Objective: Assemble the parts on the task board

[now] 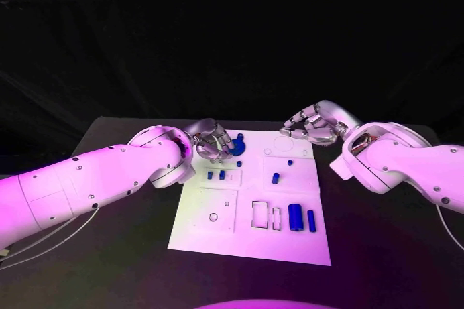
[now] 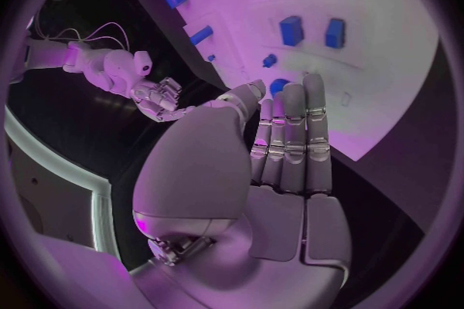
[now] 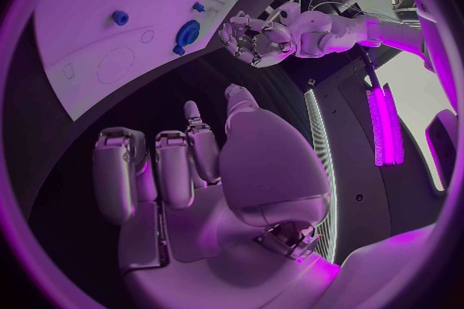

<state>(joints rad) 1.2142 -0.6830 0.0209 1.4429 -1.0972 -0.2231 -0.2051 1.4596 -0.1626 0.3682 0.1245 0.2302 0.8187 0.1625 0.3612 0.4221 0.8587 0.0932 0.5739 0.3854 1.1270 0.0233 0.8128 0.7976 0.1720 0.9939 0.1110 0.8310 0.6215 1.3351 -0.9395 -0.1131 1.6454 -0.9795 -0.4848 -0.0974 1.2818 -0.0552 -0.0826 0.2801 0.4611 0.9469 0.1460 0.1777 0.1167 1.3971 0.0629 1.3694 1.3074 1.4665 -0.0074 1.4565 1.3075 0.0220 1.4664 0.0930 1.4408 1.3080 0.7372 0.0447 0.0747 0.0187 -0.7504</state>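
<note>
From the head view, the white task board point(image 1: 247, 245) lies in the middle of the black surface point(image 1: 377, 242), with small blue parts scattered on it: two short ones point(image 1: 216, 175) near its left edge, one point(image 1: 275, 178) at the middle, and two taller cylinders point(image 1: 302, 218) toward its right edge beside outlined recesses. The left hand point(image 1: 211, 143) hovers over the board's far left corner, just beside a blue ring-shaped part point(image 1: 237, 147); whether it touches that part cannot be told. The right hand point(image 1: 311, 127) sits over the board's far right corner, fingers curled in, holding nothing. In the left wrist view, the left hand point(image 2: 281, 154) has its fingers straight and close together, empty, their tips near a blue part point(image 2: 278, 85) on the board. In the right wrist view, the right hand point(image 3: 184, 170) shows bent fingers with nothing in them, apart from the board point(image 3: 97, 39).
</note>
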